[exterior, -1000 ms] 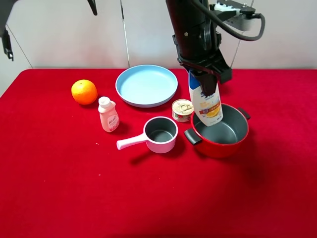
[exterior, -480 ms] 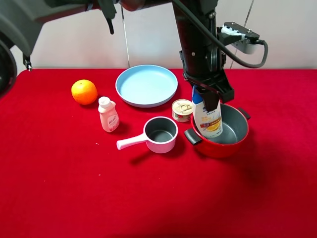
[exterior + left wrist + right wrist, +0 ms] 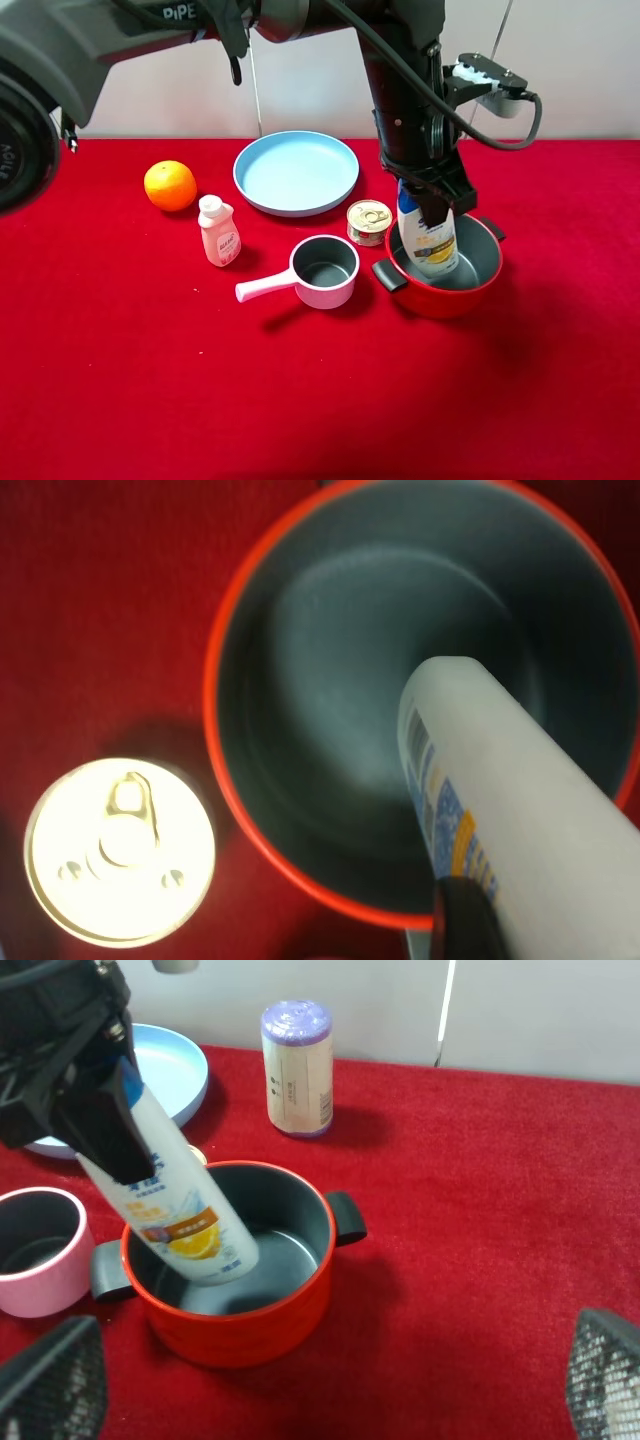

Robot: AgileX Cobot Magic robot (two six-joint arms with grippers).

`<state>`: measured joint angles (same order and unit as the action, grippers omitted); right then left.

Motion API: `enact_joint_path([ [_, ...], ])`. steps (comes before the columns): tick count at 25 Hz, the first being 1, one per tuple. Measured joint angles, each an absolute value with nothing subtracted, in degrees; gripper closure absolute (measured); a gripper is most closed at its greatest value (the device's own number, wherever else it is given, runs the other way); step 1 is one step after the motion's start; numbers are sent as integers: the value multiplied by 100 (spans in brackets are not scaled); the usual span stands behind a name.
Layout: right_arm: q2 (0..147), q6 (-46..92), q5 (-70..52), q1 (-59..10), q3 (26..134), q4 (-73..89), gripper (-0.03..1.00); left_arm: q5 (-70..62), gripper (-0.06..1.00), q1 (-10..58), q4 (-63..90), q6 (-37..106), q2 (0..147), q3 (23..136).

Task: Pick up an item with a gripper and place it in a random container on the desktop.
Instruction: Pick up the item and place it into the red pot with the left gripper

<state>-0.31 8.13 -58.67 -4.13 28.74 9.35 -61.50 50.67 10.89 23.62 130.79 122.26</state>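
The tall white shampoo bottle (image 3: pixel 430 240) with an orange-yellow label leans tilted, its base down inside the round red pot (image 3: pixel 440 300). My left gripper (image 3: pixel 428 205) has reached across the middle and is shut on the bottle's upper part, partly hiding the cap. The left wrist view looks down the bottle (image 3: pixel 530 810) into the pot (image 3: pixel 215 730), with one black finger (image 3: pixel 465 920) against the bottle. The right wrist view shows the bottle (image 3: pixel 180 1215), pot (image 3: pixel 240 1330) and left gripper (image 3: pixel 105 1130). My right gripper (image 3: pixel 325 1375) is wide open and empty, near the pot.
A tin can (image 3: pixel 368 222) stands right beside the pot, and a pink saucepan (image 3: pixel 322 271) left of it. A light blue plate (image 3: pixel 296 172), an orange (image 3: pixel 170 185) and a small pink-white bottle (image 3: pixel 218 231) lie farther left. A purple-lidded cylinder (image 3: pixel 297 1067) stands behind the pot.
My left gripper has lowered the bottle and shifted it slightly right, from above the pot's rim down into the pot. Nothing else has moved.
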Motion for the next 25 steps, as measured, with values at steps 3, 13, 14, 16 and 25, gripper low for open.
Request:
enact_joint_path([
  [3,-31,813,-5867,-413,2874,939,27,-5879,57,5107,1094,2374,13079,12226],
  [13,-31,813,-5867,-413,2874,939,27,-5634,57,5186,1116,2381,13151,12226],
  [14,-31,813,-5867,-413,2874,939,27,-5665,57,5186,1116,2381,13176,12226],
  [16,-31,813,-5867,-413,2874,939,27,-5706,57,5186,1116,2392,13226,12226],
  [25,-31,813,-5867,-413,2874,939,27,-5804,57,5186,1105,2392,13269,12226],
])
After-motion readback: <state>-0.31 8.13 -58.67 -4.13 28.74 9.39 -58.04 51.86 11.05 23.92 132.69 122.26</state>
